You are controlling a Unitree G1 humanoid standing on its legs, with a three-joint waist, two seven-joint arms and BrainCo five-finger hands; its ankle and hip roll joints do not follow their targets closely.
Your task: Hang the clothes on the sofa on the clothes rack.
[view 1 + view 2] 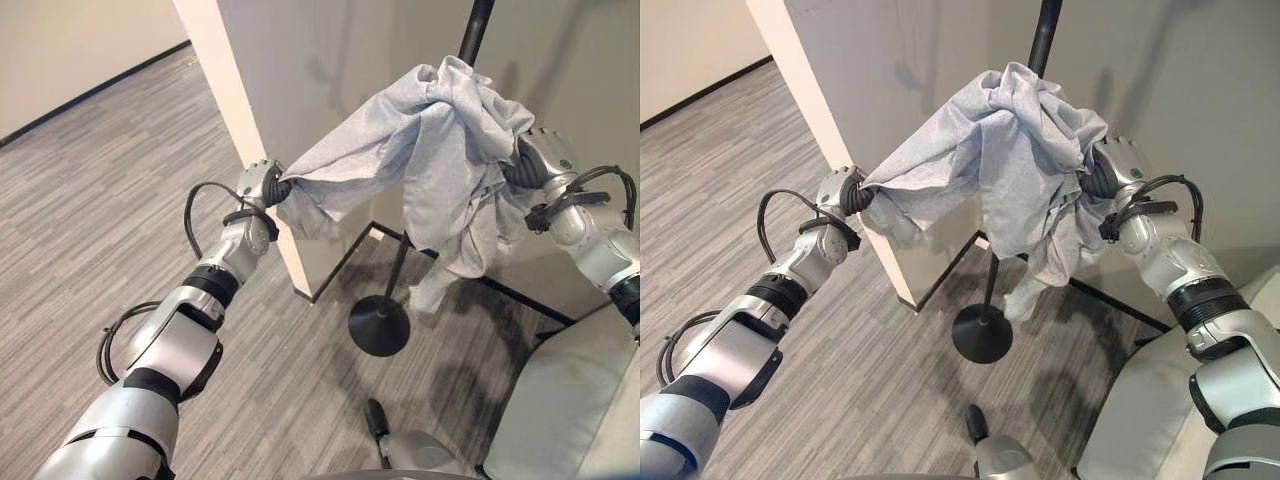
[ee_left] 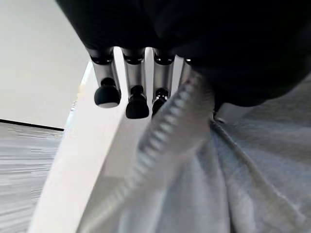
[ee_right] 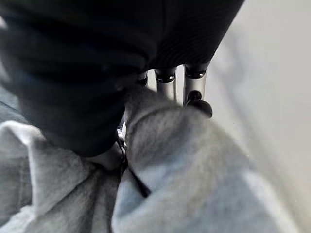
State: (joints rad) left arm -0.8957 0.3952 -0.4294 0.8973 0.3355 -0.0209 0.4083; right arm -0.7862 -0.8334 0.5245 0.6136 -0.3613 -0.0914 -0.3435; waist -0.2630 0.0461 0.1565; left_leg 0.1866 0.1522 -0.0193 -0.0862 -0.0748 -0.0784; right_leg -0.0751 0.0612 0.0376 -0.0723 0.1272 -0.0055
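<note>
Fingers of the left hand (image 1: 262,186) and right hand (image 1: 1110,168) are each clenched on an edge of the grey garment (image 1: 1010,150), stretched out just in front of the clothes rack (image 1: 474,30) pole. Hanging is under way; next, I judge, let go of it on the rack.

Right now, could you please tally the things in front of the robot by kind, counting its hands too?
Grey garment: 1
Black clothes rack: 1
Sofa: 1
Robot hands, each gripping the garment: 2 (left hand, right hand)
Total: 5
</note>
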